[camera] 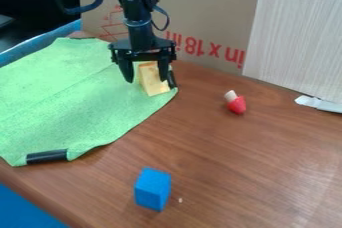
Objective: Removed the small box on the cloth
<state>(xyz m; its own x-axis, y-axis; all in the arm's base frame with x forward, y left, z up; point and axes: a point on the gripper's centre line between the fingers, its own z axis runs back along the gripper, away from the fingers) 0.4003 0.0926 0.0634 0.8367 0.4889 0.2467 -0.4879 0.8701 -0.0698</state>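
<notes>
While wide apart at the fingertips, the gripper [146, 80] astride the small box [151, 85] on the green cloth [67, 104].

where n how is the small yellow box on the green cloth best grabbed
Probably by its two long sides, around the middle, coming down from above: the box looks longer than it is wide, and its narrow width lies between the fingers of the open claw.

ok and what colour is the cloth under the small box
Light green; the cloth shows best in the camera view.
</notes>
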